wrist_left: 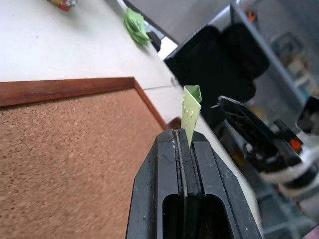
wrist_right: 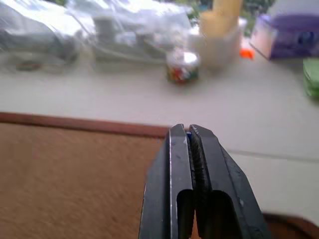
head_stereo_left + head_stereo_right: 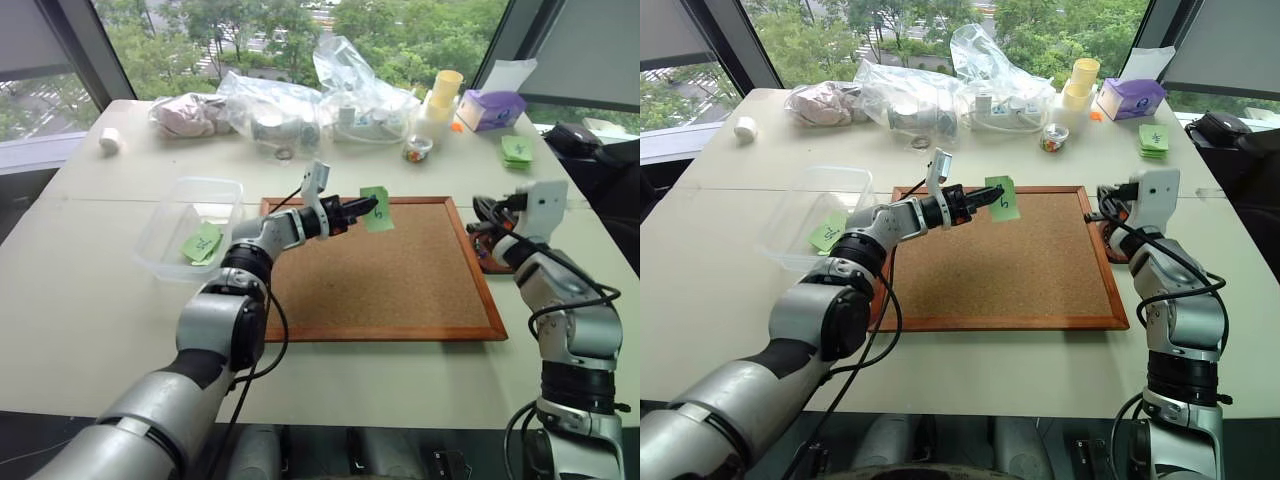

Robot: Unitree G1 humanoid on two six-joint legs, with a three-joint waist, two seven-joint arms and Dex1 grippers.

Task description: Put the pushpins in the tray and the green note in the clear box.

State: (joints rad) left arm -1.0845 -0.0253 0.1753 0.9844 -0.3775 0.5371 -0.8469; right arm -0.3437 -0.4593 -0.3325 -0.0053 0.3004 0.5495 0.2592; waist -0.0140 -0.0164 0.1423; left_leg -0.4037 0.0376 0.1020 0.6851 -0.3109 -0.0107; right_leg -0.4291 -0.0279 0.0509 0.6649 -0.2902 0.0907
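The green note [image 3: 377,208] hangs above the corkboard [image 3: 400,290] at upper centre, clenched in the left gripper [image 3: 362,210]. The right gripper [image 2: 189,133] is pressed closed on a blue pushpin. The note should travel left and drop over the clear box [image 3: 158,250], releasing low

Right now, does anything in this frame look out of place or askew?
Mostly tidy. The green note hangs tilted and creased in the shut left gripper above the corkboard, not yet in the clear box, which already holds another green slip.
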